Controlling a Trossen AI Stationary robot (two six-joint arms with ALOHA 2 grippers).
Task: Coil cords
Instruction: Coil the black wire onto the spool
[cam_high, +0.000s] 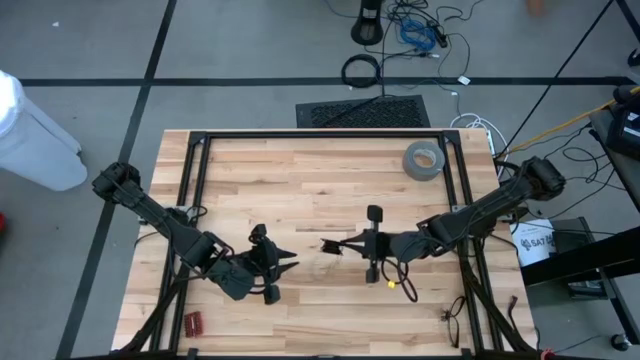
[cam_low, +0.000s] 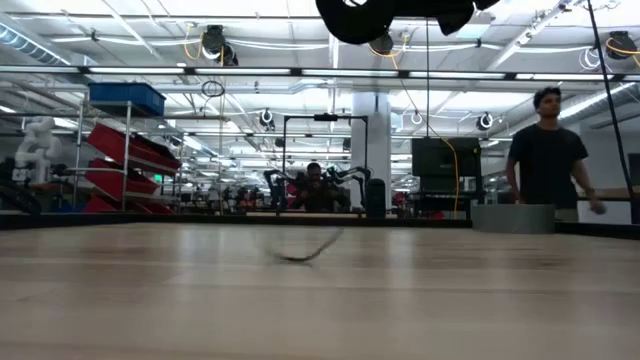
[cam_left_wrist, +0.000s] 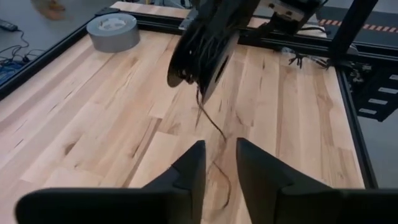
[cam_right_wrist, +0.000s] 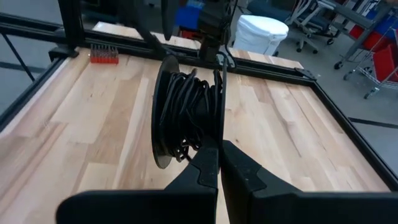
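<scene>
- High view shows both arms meeting over the middle of the wooden table (cam_high: 300, 180), the left gripper (cam_high: 285, 266) facing the right gripper (cam_high: 335, 245) with a small gap between them
- Right wrist view: the right gripper (cam_right_wrist: 217, 163) is clenched on the lower edge of a black spool (cam_right_wrist: 186, 115), held upright on its rim, with black cord wound thickly between its two flanges
- Left wrist view: the left gripper (cam_left_wrist: 219, 163) is released, fingers parted with nothing between them; it hovers just short of the spool (cam_left_wrist: 202, 53)
- The cord (cam_left_wrist: 214, 134) trails as one very thin black strand from the spool down onto the table, running between and under the left fingers; the low view shows its loose end (cam_low: 305, 253) lying on the boards
- Judgement: the loose tail remains to be wound on. The left gripper should close on the strand near the spool, keep it lightly taut, and lay it inside the flanges; slack is likely to slip off the rim or snag
- Containers: none holding anything on the table; a white bucket (cam_high: 535, 243) stands off its left edge, contents not visible
- A grey tape roll (cam_high: 425, 159) lies well apart, near the far right corner
</scene>
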